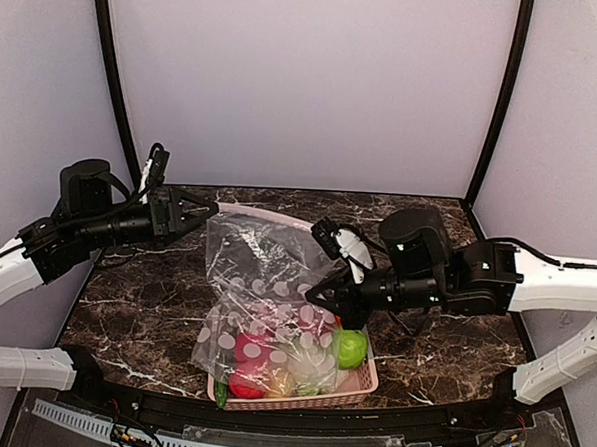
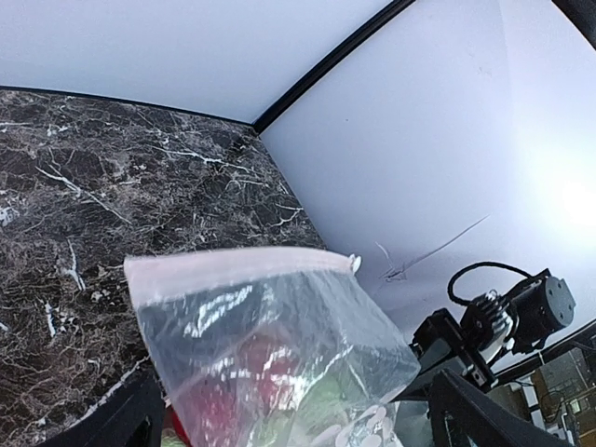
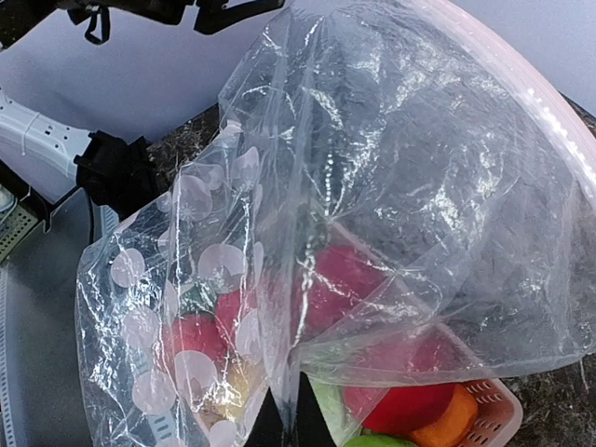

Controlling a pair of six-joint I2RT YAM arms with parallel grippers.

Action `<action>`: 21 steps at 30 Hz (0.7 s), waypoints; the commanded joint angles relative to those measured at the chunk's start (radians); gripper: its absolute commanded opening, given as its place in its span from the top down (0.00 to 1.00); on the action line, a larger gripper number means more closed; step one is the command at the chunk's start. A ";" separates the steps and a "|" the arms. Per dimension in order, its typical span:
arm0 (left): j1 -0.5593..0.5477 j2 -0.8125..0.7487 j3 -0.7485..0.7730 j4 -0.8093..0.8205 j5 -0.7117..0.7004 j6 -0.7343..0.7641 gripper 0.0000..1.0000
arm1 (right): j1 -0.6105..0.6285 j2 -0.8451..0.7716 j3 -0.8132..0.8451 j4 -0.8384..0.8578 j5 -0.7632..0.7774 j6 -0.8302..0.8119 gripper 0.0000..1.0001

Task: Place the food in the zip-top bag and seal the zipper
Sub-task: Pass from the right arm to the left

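- While the zip-top bag hangs like a tent over the pink basket at the middle of the surface's near edge, the top view shows the right pincer pinched on a fold at the bag's right side. It holds the plastic up above the basket.
- In the same view the left pincer gapes wide over the left half of the surface. Its tips are just beside the bag's upper left corner and grip nothing.
- The zipper is a pale pinkish strip along the raised top edge of the bag, running from that corner toward the right arm.
- The food lies in the basket. A green ball sits uncovered at the right end, red pieces show through the printed plastic, and a green cucumber pokes out at the basket's near left corner. Whether any piece is inside the bag or only beneath it cannot be told.
- From the left wrist, both fingers stand far apart in the bottom corners, with the bag between and ahead of them. The pinkish strip crosses the bag's top, and a red shape blurs through the film. The far right corner of the surface lies beyond.
- From the right wrist, the bag fills the frame. A crease of plastic runs down into the dark fingertips at the bottom, which press together on it. Red pieces show through the film, and an orange piece lies bare in the basket at lower right.
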 commanded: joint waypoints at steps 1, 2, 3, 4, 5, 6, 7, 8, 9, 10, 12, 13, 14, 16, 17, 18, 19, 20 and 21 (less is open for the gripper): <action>-0.004 -0.030 -0.035 0.064 -0.006 -0.079 0.00 | 0.056 0.032 0.021 0.027 0.035 0.026 1.00; -0.004 -0.036 -0.039 0.068 -0.010 -0.087 0.00 | 0.065 0.037 0.025 0.032 0.034 0.027 1.00; -0.004 -0.048 -0.049 0.078 -0.015 -0.099 0.00 | 0.074 0.042 0.027 0.035 0.034 0.027 1.00; -0.004 -0.054 -0.053 0.080 -0.016 -0.104 0.00 | 0.084 0.047 0.030 0.039 0.035 0.025 1.00; -0.004 -0.062 -0.061 0.078 -0.025 -0.107 0.00 | 0.090 0.050 0.034 0.044 0.036 0.024 1.00; -0.004 -0.066 -0.063 0.071 -0.030 -0.106 0.00 | 0.097 0.054 0.037 0.047 0.035 0.021 1.00; -0.004 -0.072 -0.063 0.044 -0.046 -0.103 0.00 | 0.102 0.055 0.042 0.049 0.034 0.019 1.00; -0.004 -0.074 -0.059 0.010 -0.061 -0.098 0.00 | 0.105 0.056 0.044 0.050 0.034 0.018 1.00; -0.004 -0.078 -0.054 -0.008 -0.070 -0.082 0.00 | 0.107 0.055 0.045 0.050 0.036 0.019 1.00; -0.004 -0.080 -0.041 -0.053 -0.091 -0.074 0.00 | 0.109 0.053 0.046 0.050 0.042 0.021 1.00; -0.006 -0.090 -0.019 -0.112 -0.130 -0.045 0.00 | 0.112 0.040 0.041 0.050 0.050 0.025 1.00; -0.005 -0.098 -0.015 -0.129 -0.143 -0.033 0.00 | 0.113 0.033 0.037 0.054 0.054 0.029 1.00; -0.005 -0.106 -0.007 -0.153 -0.164 -0.025 0.00 | 0.114 0.023 0.031 0.060 0.056 0.032 1.00; -0.004 -0.111 -0.001 -0.178 -0.177 -0.020 0.00 | 0.116 0.002 0.017 0.074 0.059 0.036 1.00; -0.004 -0.111 0.000 -0.187 -0.178 -0.019 0.00 | 0.115 -0.007 0.011 0.079 0.060 0.036 1.00; -0.004 -0.110 0.001 -0.194 -0.175 -0.021 0.00 | 0.116 -0.014 0.008 0.083 0.059 0.037 1.00; -0.004 -0.110 -0.001 -0.194 -0.173 -0.024 0.00 | 0.116 -0.021 0.006 0.085 0.059 0.037 1.00; -0.004 -0.109 -0.006 -0.184 -0.163 -0.030 0.00 | 0.117 -0.026 0.003 0.087 0.055 0.036 1.00; -0.004 -0.108 -0.009 -0.177 -0.155 -0.037 0.00 | 0.117 -0.030 0.002 0.089 0.050 0.035 1.00</action>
